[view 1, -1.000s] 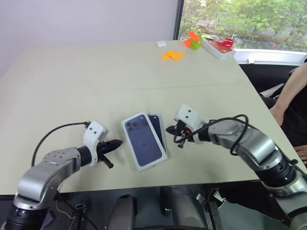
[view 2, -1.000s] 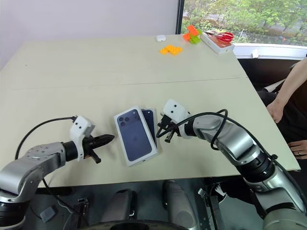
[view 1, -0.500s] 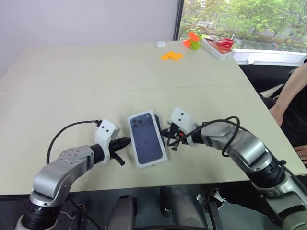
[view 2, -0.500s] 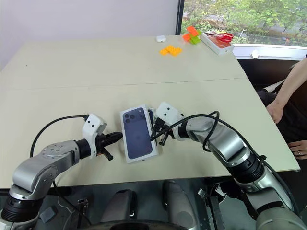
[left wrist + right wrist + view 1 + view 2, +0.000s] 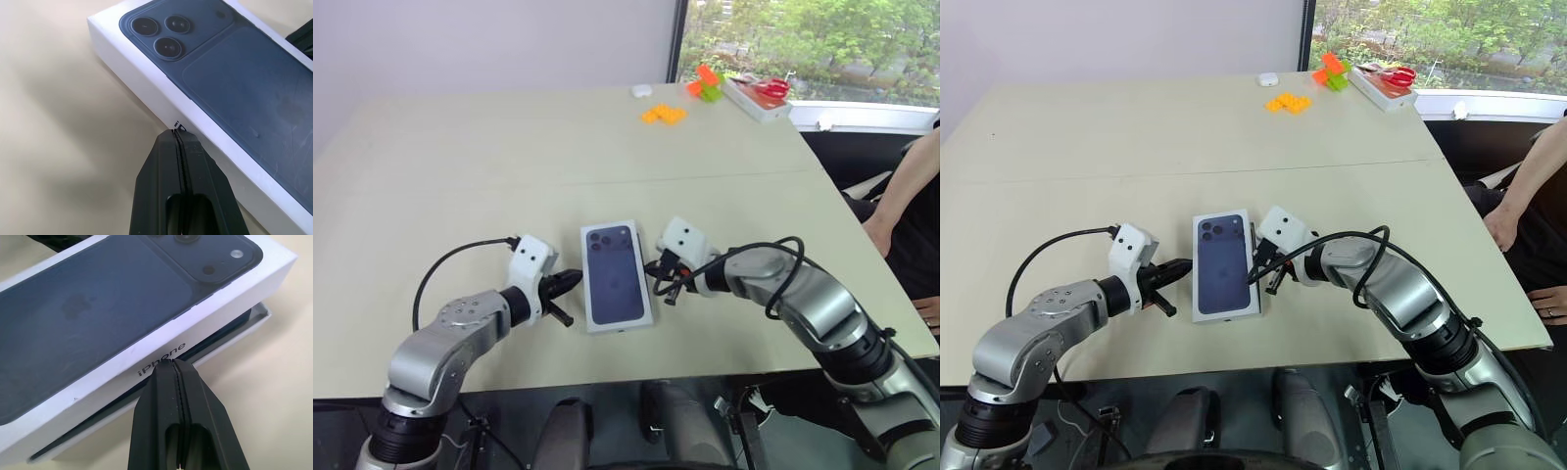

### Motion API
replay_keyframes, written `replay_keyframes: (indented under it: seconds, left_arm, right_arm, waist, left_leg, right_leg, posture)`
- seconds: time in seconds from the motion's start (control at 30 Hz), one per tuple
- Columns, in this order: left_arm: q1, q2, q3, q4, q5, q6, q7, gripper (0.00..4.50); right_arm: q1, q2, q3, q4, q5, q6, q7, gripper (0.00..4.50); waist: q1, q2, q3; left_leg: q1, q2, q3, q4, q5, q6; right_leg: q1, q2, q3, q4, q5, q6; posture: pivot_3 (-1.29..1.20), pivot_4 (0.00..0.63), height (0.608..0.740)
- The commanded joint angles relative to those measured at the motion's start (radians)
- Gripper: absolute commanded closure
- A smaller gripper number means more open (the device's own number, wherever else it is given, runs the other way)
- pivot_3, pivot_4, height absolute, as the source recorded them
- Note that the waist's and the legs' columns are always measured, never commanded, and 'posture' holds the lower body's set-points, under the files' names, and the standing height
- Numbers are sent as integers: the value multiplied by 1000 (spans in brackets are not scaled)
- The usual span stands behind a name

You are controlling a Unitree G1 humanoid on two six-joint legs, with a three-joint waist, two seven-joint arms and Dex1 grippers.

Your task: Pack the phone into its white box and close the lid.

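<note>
The lid (image 5: pixel 616 274), white with a dark blue phone printed on its top, lies over the white box near the table's front. In the right wrist view a strip of the white box's rim (image 5: pixel 257 320) juts out under the lid (image 5: pixel 98 308), with the dark edge of the phone (image 5: pixel 230 328) inside it. My left gripper (image 5: pixel 576 279) is shut, its tips against the lid's left side wall (image 5: pixel 146 83). My right gripper (image 5: pixel 658 278) is shut too, and its tips press the lid's right side at the printed lettering.
Orange blocks (image 5: pixel 664 114), a green and orange block (image 5: pixel 707 84), a small white object (image 5: pixel 642 90) and a white tray with red scissors (image 5: pixel 759 96) lie at the table's far side. A person's arm (image 5: pixel 906 191) shows at the right. The table's front edge is just below the lid.
The lid has swung from askew to straight over the box, covering the phone that showed beside it. My left gripper has moved right up to the lid's side.
</note>
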Motion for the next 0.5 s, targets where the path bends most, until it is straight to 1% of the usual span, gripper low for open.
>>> replay_keyframes:
  seconds: [0.03,0.23,0.5]
  left_arm:
    - [-37,-12,1,-29,-17,-15,-9,4467]
    - [-70,-18,-1,-11,-13,-4,1,4467]
    - [-50,-7,-15,-22,-21,-1,-19,4467]
  right_arm:
    - [-7,23,-19,-38,2,-12,12,4500]
    - [-9,35,-23,-28,-15,-10,8,4500]
    - [-2,41,-26,-29,-27,-7,8,4500]
  waist:
    - [1,0,0]
    - [-1,0,0]
    - [0,0,0]
  left_leg:
    - [0,0,0,0,0,0]
    - [0,0,0,0,0,0]
    - [0,0,0,0,0,0]
  right_leg:
    - [0,0,0,0,0,0]
    - [0,0,0,0,0,0]
    - [0,0,0,0,0,0]
  posture:
    - [0,150,732]
    - [0,150,732]
    - [0,150,732]
